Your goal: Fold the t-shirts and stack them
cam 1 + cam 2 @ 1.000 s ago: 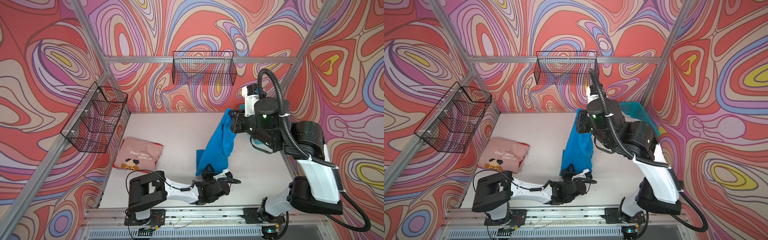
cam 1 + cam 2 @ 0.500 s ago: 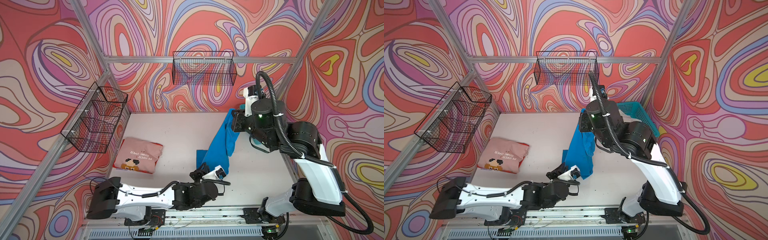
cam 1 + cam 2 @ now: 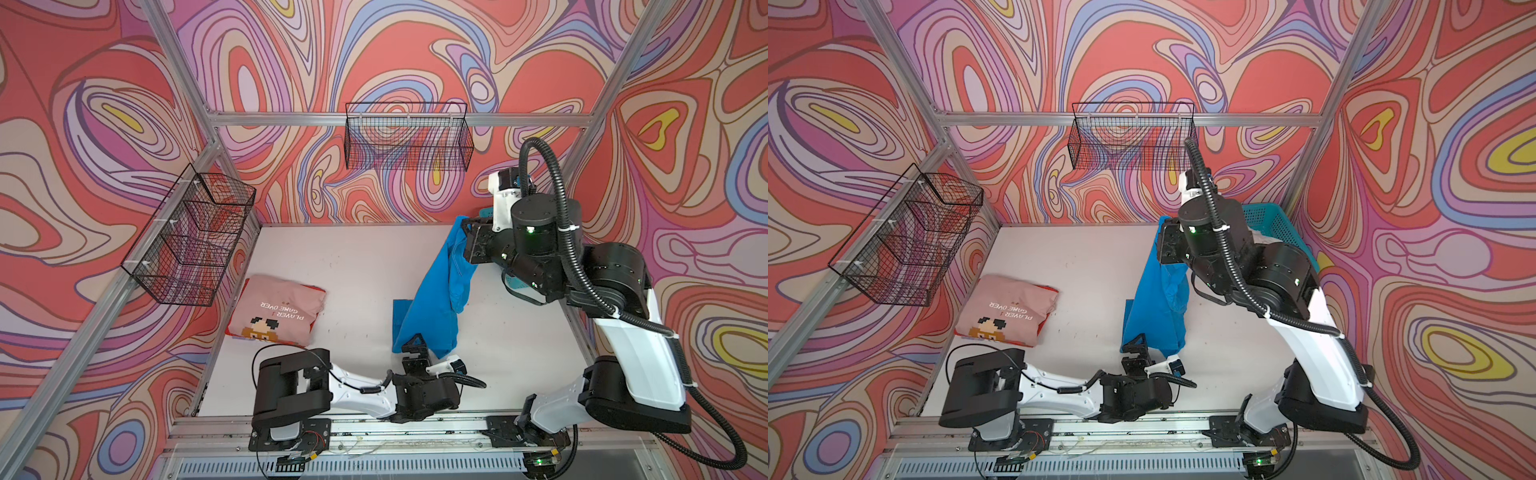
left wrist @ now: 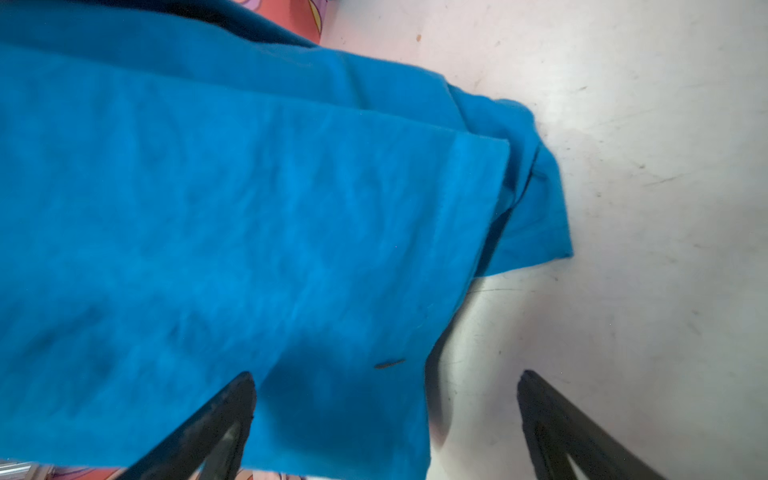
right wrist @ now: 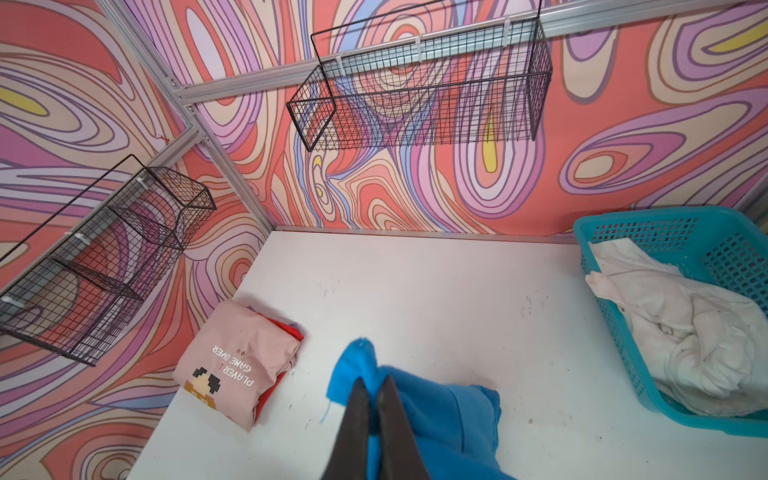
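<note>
A bright blue t-shirt [image 3: 436, 307] [image 3: 1154, 307] hangs from my right gripper [image 3: 462, 232] [image 3: 1162, 232], which is shut on its upper edge [image 5: 374, 380]; its lower end rests on the table. My left gripper [image 3: 422, 347] [image 3: 1144, 347] stands open low at the shirt's bottom corner. In the left wrist view that loose blue cloth [image 4: 249, 228] lies between the spread jaws [image 4: 386, 378], not pinched. A folded pale pink "GAME OVER" t-shirt [image 3: 278, 309] [image 3: 1007, 307] [image 5: 232, 361] lies at the left. An off-white t-shirt [image 5: 685, 332] is crumpled in the basket.
The teal mesh basket [image 5: 706, 232] [image 3: 1266, 214] stands at the back right, behind my right arm. Black wire baskets hang on the back wall [image 3: 409, 141] and the left wall [image 3: 191, 241]. A red cloth [image 5: 291, 332] peeks out from under the pink shirt.
My left gripper has opened and let go of the blue shirt's lower corner. The right gripper has kept its hold and stayed almost still.
</note>
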Available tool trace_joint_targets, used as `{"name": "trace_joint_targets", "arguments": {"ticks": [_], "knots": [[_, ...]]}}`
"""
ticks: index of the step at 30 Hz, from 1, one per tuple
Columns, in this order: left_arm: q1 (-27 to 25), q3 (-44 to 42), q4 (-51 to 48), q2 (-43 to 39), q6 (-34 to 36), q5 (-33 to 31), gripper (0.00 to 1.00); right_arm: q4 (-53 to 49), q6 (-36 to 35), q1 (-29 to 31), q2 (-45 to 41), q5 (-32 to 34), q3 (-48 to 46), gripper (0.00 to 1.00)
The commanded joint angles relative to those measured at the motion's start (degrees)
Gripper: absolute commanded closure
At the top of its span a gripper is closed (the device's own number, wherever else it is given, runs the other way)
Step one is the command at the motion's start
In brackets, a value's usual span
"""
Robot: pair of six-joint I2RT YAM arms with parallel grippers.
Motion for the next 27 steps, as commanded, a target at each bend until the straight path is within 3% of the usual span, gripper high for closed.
{"name": "trace_joint_targets", "arguments": {"ticks": [1,7,11,18,22,27], "knots": [[1.26,2.34,4.83,3.89,3.73,-0.03,0.00,0.34,0.86,-0.26,-0.07,-1.16,1.95,1.00],[3.93,2.50,21.00,9.54,16.19,-5.91,0.00,0.42,1.17,-0.20,-0.43,-2.70,1.95,1.00],[5.39,1.66,37.52,13.96,28.27,-9.64,0.07,0.51,1.47,-0.25,-0.81,-3.93,2.03,1.00],[6.60,2.18,68.51,20.29,48.69,-13.37,0.48,1.03,1.79,-0.21,-1.72,-5.27,1.15,1.00],[7.57,2.77,68.60,19.39,47.36,-13.41,0.84,1.51,2.22,-0.18,-2.34,-5.96,0.46,1.00],[7.79,2.08,68.62,17.77,46.95,-12.92,0.91,1.13,2.22,-0.24,-2.68,-5.36,0.99,1.00]]}}
